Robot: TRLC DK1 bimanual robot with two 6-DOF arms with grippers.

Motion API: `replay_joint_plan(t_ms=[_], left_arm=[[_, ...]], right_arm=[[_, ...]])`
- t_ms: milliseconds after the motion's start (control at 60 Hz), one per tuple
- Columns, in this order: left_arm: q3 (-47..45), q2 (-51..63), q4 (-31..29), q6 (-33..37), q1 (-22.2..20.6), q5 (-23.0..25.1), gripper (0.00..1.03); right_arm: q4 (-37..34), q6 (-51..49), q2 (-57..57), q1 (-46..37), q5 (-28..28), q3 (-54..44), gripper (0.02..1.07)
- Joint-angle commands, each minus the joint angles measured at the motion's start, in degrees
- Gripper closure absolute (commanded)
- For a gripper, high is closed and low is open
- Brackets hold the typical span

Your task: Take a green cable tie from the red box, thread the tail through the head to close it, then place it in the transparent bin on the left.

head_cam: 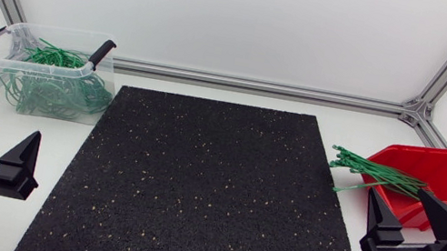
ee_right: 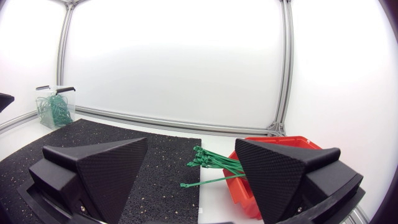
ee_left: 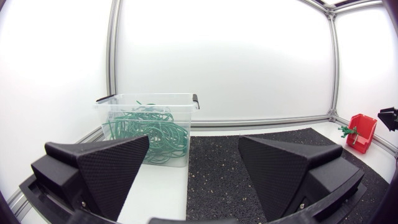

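A red box [head_cam: 440, 180] stands at the table's right side, with a bundle of straight green cable ties [head_cam: 373, 175] sticking out over its left rim onto the white table. The right wrist view shows that red box [ee_right: 273, 168] and the ties [ee_right: 214, 163] just ahead of my right gripper [ee_right: 189, 168]. A transparent bin [head_cam: 45, 66] with black handles at the back left holds several closed green ties. My left gripper [head_cam: 2, 151] rests open at the front left, my right gripper [head_cam: 415, 215] open at the front right beside the box. Both are empty.
A black speckled mat [head_cam: 208, 187] covers the middle of the table. Aluminium frame rails [head_cam: 258, 85] run along the back and sides. The bin [ee_left: 149, 127] sits ahead of my left gripper [ee_left: 193, 165], beside the mat's far corner.
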Motion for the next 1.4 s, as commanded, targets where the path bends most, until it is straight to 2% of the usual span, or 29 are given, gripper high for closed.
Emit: replay_joint_plan(t_ms=[0,383,633,833,1167,1250,1383], left_arm=[[-2.35,-0.54,-0.76,-1.38,-0.34,0.3,0.03],[-2.35,-0.54,-0.76,-1.38,-0.34,0.3,0.03],[-2.35,-0.54,-0.76,-1.38,-0.43,0.3,0.03],[-2.35,-0.54,-0.76,-1.38,-0.43,0.3,0.03],[-2.35,-0.45,-0.84,-1.46,-0.43,0.3,0.03],[-2.35,-0.54,-0.84,-1.46,-0.43,0.3,0.03],[-2.35,-0.45,-0.76,-1.38,-0.51,0.3,0.03]], right_arm=[[-0.47,0.89,-0.56,0.42,0.29,-1.15,0.05],[-0.21,0.89,-0.65,0.42,0.29,-0.62,0.06],[-1.7,0.98,-0.12,0.16,0.55,4.65,0.06],[-2.76,0.89,6.03,-0.1,1.17,10.98,0.06],[-10.32,0.36,21.41,-2.56,1.26,24.17,0.06],[-12.25,-2.71,24.93,-4.23,-0.33,27.15,0.06],[-19.81,-11.59,31.87,-6.52,-3.31,34.27,0.1]])
